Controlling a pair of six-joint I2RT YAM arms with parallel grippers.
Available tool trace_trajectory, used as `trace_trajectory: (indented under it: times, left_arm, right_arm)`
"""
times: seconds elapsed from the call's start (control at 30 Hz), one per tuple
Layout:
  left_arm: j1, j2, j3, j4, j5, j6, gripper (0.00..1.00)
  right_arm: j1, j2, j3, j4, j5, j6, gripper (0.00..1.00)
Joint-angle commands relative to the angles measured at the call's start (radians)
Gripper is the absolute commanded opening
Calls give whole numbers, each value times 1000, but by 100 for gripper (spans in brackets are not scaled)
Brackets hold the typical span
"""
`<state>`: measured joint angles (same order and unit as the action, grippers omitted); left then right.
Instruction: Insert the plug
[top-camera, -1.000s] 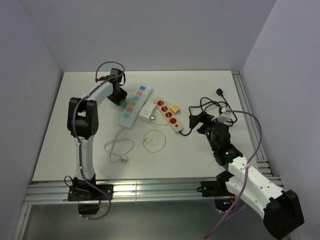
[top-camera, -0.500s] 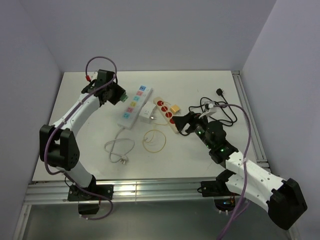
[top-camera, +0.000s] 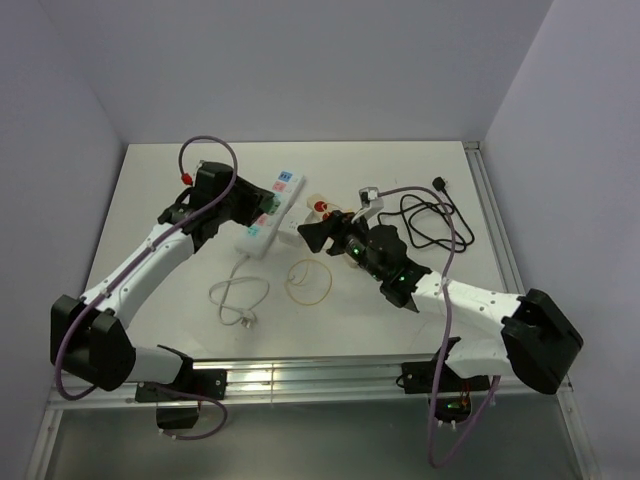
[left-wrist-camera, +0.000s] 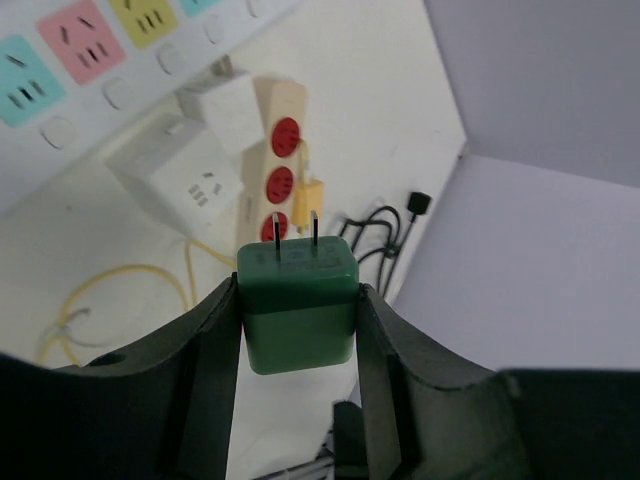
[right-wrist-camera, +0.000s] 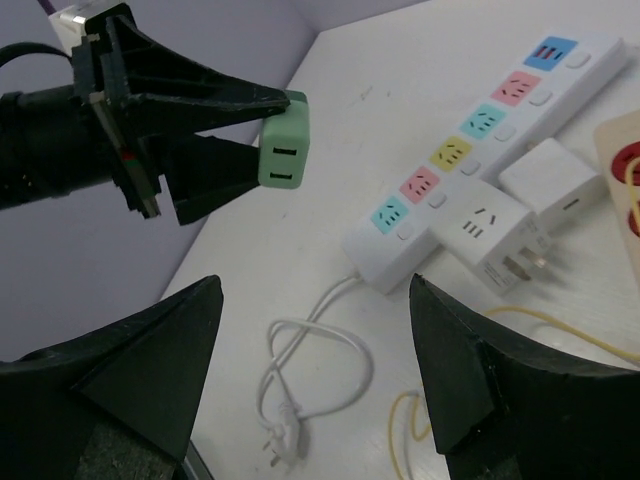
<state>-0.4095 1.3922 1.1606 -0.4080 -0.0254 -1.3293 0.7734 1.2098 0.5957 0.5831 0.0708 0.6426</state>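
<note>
**A:** What lies nearest the arm bases?

**B:** A white cord (top-camera: 238, 298) lies coiled on the table (top-camera: 400, 165), its pronged end loose. Just to its right is a yellow loop (top-camera: 310, 282).

**A:** And the right gripper?

**B:** The right gripper (right-wrist-camera: 315, 290) hangs just beyond the loop and points left across the table. Its jaws stand wide with nothing between them. From above, it covers part of the beige strip (left-wrist-camera: 275, 170).

**A:** Where is the plug?

**B:** The green plug (right-wrist-camera: 283, 150) is in the left gripper (left-wrist-camera: 298, 288), clamped by its sides between the two fingers. Its two prongs are bare and point away from the wrist. It is held off the table at the left side of the white strip (right-wrist-camera: 480, 130), and it is not in any socket.

**A:** What can you see of that strip?

**B:** It has a row of coloured sockets in blue, pink, green, yellow, pink and teal, each with a button beside it. The cord leaves its near end. Two white adapters (right-wrist-camera: 490, 235) lie against its right side. One shows its prongs, and I cannot tell whether the other is plugged in.

**A:** What is farther out?

**B:** The beige strip has red sockets and lies beside the adapters, with a small yellow plug (left-wrist-camera: 305, 200) by it. Beyond it to the right, a black cable (top-camera: 430, 215) lies tangled, and its plug is near the far right edge.
</note>
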Motion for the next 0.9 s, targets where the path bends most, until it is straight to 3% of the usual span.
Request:
trace_trajectory:
  times: [0.0,0.57,0.73,0.87]
  left_arm:
    - [-34,-87,-67,150,41,-111,8]
    - [-184,-114,-76,186,-50,-215,10]
    - [-193,-116,-81,167,-47,-223,10]
    - [-195,-130,-113,198,-31,-237,10]
  right_arm:
    - [29,53,73,122,14,23,82]
    - [89,180,204,104,127,-29,75]
    - [92,181,202,95,167,-32,63]
    - [92,188,199,101,172,-31,62]
